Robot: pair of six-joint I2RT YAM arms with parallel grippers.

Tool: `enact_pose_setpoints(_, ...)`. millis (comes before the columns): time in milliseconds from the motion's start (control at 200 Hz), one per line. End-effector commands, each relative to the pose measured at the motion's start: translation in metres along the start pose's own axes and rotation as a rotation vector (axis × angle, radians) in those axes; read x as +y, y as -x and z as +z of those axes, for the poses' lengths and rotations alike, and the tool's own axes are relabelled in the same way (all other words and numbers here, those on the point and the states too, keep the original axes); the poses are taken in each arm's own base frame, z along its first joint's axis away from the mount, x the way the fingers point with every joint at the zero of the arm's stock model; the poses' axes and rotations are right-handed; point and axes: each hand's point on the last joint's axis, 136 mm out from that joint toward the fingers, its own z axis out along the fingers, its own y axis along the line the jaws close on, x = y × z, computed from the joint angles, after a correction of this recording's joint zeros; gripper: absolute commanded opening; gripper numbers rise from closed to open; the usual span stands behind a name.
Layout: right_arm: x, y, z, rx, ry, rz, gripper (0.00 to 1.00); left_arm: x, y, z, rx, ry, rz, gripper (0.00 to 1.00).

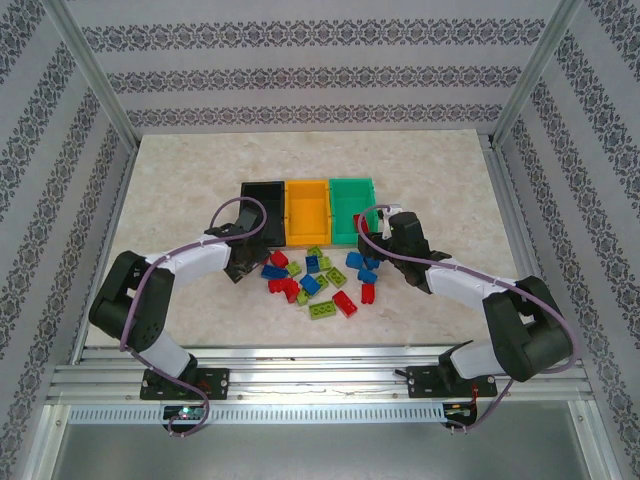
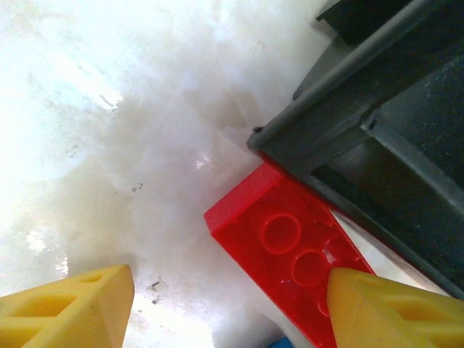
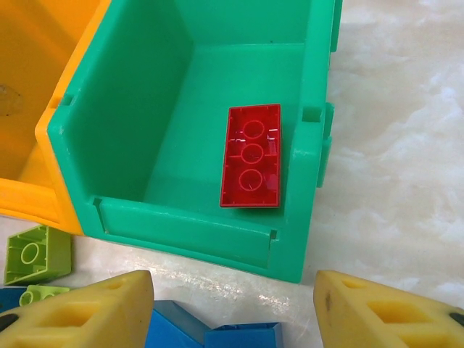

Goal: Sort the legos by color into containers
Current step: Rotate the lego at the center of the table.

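Red plastic brick (image 2: 290, 250) looked light, stiff and slick; we judged our spread left fingers (image 2: 65, 308) should pinch its flat sides.

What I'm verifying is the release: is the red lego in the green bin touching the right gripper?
Apart. Right wrist view: the red lego lies flat on the green bin floor; the right gripper is open outside the near wall.
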Motion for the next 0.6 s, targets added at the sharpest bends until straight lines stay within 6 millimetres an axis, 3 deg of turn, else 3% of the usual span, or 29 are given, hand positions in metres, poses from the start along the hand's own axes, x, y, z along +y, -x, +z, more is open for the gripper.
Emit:
enact_pose_setpoints(0, 0.005, 0.011, -0.006, -0.037, 0.014, 0.0, 0.61, 0.037, -0.001, -0.003, -0.014, 0.105, 0.007, 0.68)
enact_pose_setpoints(205, 0.004, 0.011, -0.007, -0.04, 0.008, -0.004, 0.61, 0.059, 0.011, -0.02, -0.05, 0.106, -0.013, 0.68)
enact_pose_setpoints(450, 0.006, 0.01, -0.002, -0.029, 0.017, 0.001, 0.61, 0.029, 0.027, -0.046, -0.082, 0.002, 0.065, 0.73)
enact_pose_setpoints(595, 0.006, 0.011, 0.0, -0.025, 0.014, -0.001, 0.61, 0.01, 0.023, -0.038, -0.012, 0.002, 0.13, 0.75)
